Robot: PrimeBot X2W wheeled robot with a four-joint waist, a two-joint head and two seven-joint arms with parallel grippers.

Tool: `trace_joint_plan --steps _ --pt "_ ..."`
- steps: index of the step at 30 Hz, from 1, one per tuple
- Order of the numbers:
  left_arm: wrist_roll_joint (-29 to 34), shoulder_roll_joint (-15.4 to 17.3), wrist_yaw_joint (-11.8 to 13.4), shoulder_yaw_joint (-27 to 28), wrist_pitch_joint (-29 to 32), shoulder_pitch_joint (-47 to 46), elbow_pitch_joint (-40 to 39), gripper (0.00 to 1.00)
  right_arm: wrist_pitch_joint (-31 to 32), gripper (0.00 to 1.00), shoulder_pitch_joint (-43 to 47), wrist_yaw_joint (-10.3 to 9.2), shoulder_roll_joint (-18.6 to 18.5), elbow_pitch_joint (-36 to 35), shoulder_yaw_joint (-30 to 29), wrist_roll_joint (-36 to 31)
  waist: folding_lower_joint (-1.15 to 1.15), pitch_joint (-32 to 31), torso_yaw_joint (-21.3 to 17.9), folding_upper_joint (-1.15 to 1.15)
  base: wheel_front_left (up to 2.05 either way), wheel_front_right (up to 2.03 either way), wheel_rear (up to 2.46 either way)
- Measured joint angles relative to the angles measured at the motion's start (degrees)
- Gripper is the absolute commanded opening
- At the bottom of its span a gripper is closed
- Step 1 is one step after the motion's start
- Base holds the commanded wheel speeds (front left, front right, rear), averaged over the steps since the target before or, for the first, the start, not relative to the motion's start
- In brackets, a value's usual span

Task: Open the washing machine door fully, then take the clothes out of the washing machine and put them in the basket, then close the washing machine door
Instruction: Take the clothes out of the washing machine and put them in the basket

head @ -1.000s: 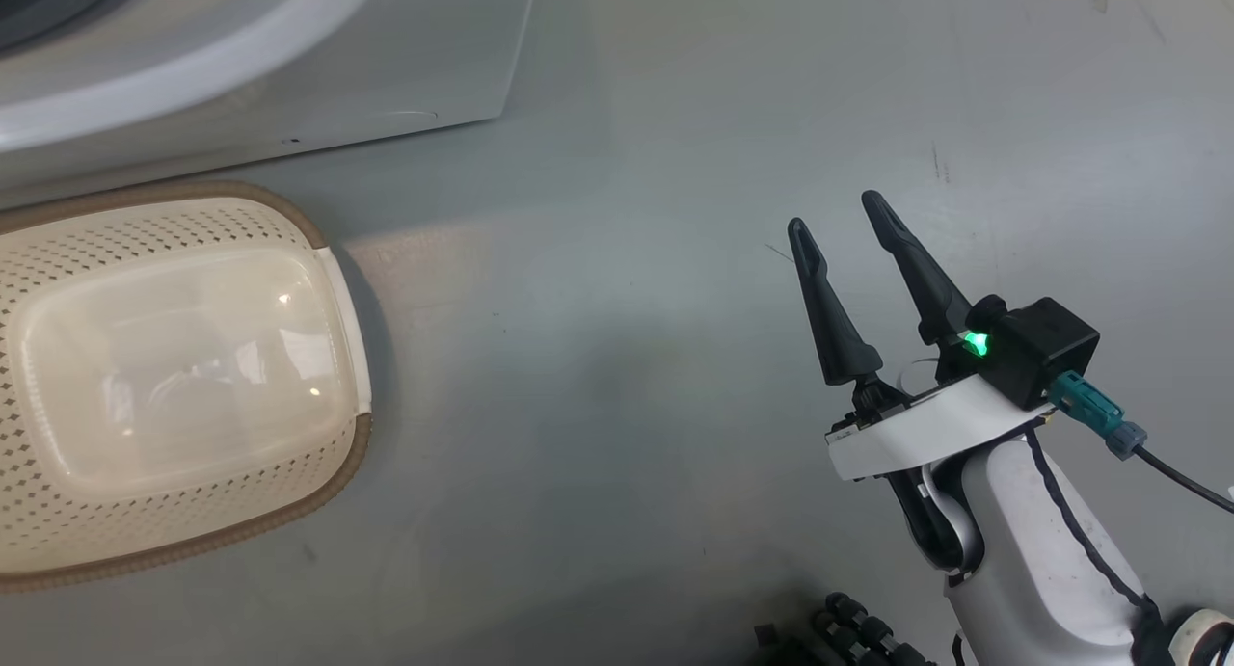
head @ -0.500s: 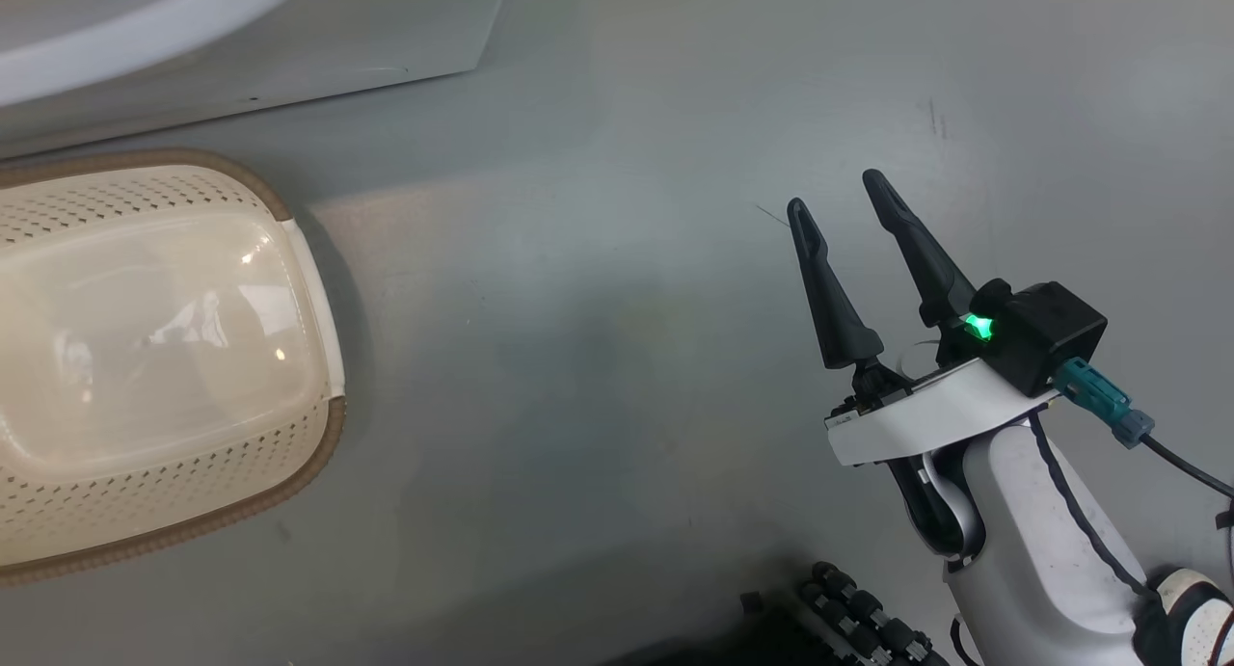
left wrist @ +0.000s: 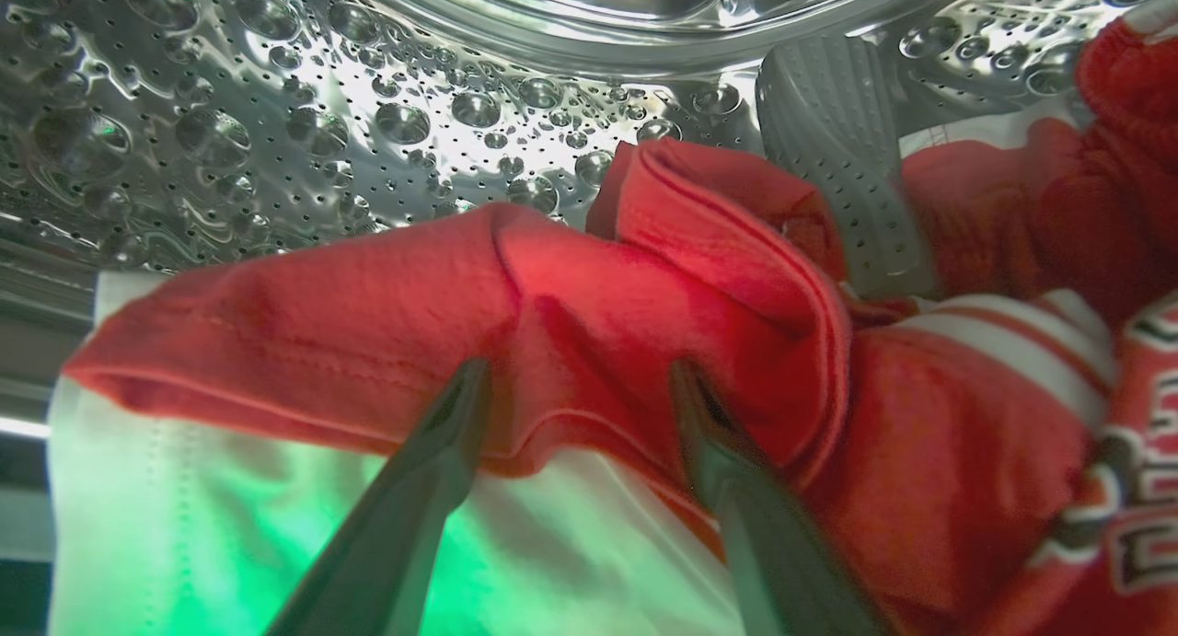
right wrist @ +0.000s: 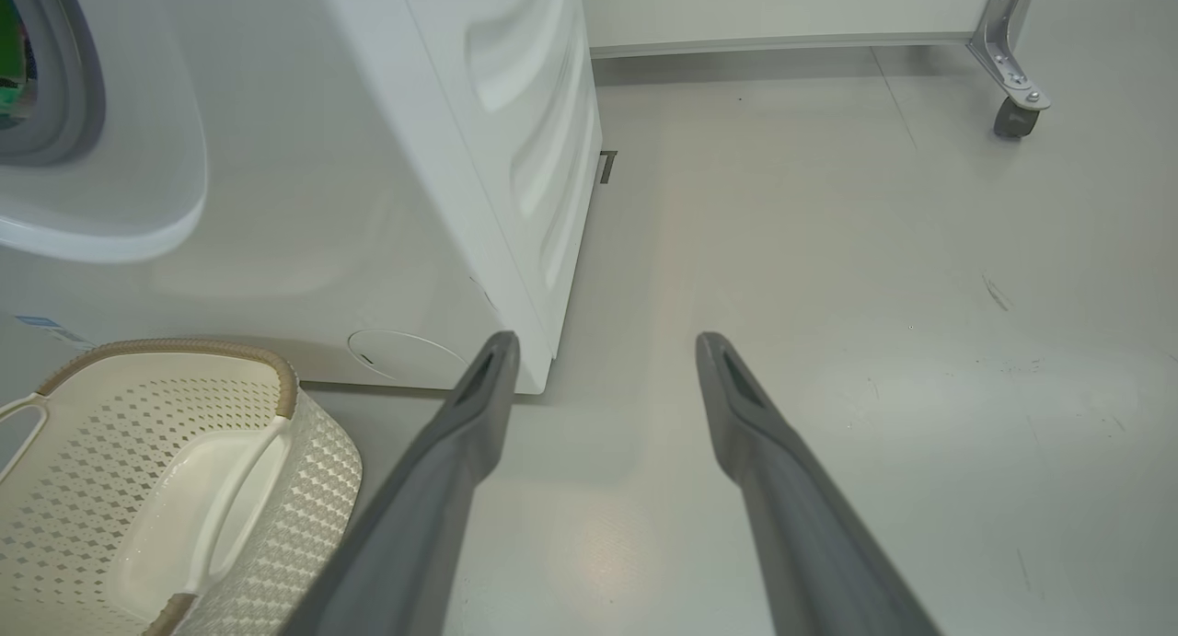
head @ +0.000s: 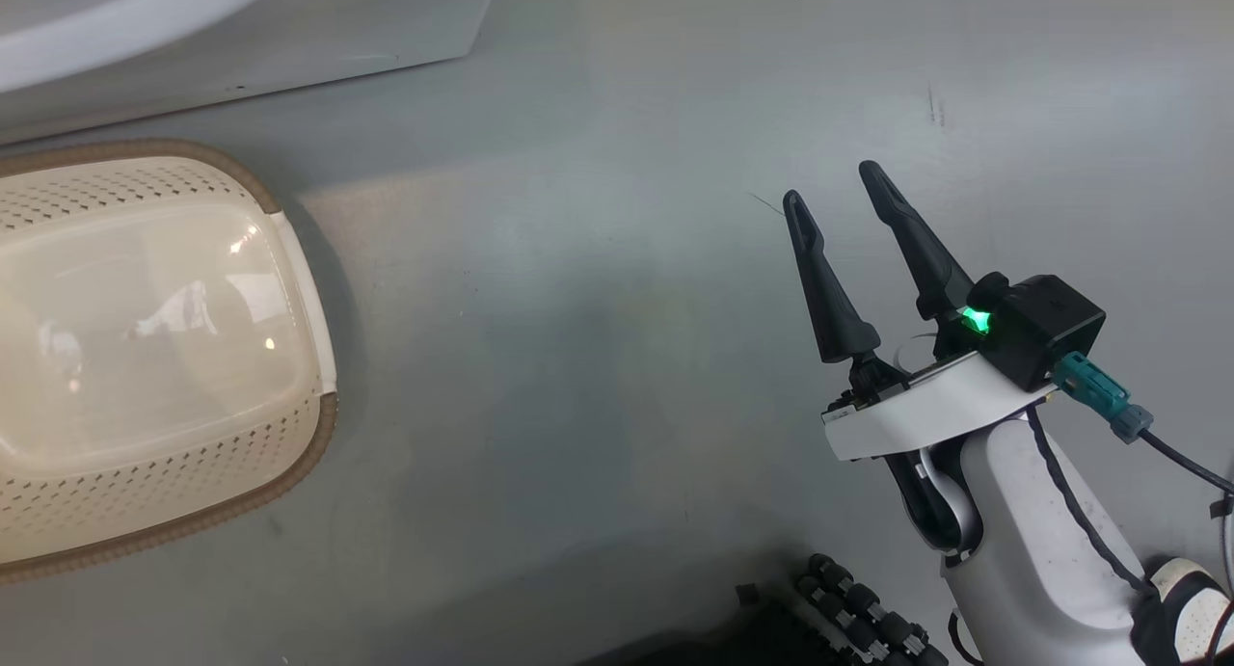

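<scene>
Clothes point(left wrist: 368, 305) lie in the drum point(left wrist: 276, 111), a red fold running crosswise just before the left gripper point(left wrist: 580, 374), jaws apart. Right gripper point(head: 831, 184), also apart, is over the floor point(head: 578, 358).

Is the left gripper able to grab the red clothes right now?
Probably yes: the left gripper stands open right at a red fold of the clothes, with nothing between its jaws and the fabric.

The smooth pale grey floor point(head: 617, 377), lightly scuffed, carries the big white front-loading washing machine point(right wrist: 433, 176). A cream perforated plastic basket point(head: 145, 497) with a brown rim stands just before it. Farther off rests a metal leg's small dark caster point(right wrist: 1010, 119).
</scene>
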Motion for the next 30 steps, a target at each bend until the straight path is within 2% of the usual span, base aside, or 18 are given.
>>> trace_joint_plan --steps 6,7,8,9,21,30 --pt "-0.24 -0.55 0.21 0.62 0.11 -0.98 1.82 1.00 0.00 1.00 -0.07 0.00 -0.01 -0.03 0.00 -0.05 0.00 0.26 0.08 0.00 0.00 0.00 0.00" --pt "-0.24 -0.55 0.21 0.62 0.11 -0.98 1.82 0.80 0.00 1.00 -0.07 0.00 -0.01 -0.03 0.00 -0.05 0.00 0.26 0.08 0.00 0.00 0.00 0.00" --pt "-0.40 -0.71 0.24 0.79 0.33 -1.14 2.30 0.47 -0.01 1.00 -0.10 0.00 -0.01 -0.03 0.00 -0.07 0.00 0.27 0.12 0.00 0.00 0.00 0.00" --pt "-0.45 -0.83 0.24 0.98 0.46 -1.41 2.65 0.00 -0.01 1.00 -0.13 0.00 -0.01 -0.04 -0.01 -0.12 0.00 0.27 0.15 0.00 0.00 0.00 0.00" --pt "-1.35 -1.63 0.25 1.21 0.65 -2.50 4.69 0.00 -0.03 1.00 -0.42 0.00 -0.08 -0.18 -0.29 -0.23 0.00 -0.07 0.77 0.00 0.00 0.00 0.00" --pt "-1.86 -3.05 0.25 1.32 -3.33 -1.69 7.05 0.00 -0.03 1.00 -0.52 0.00 -0.44 0.05 -1.19 -0.82 0.00 -1.69 1.71 0.00 0.00 0.00 0.00"
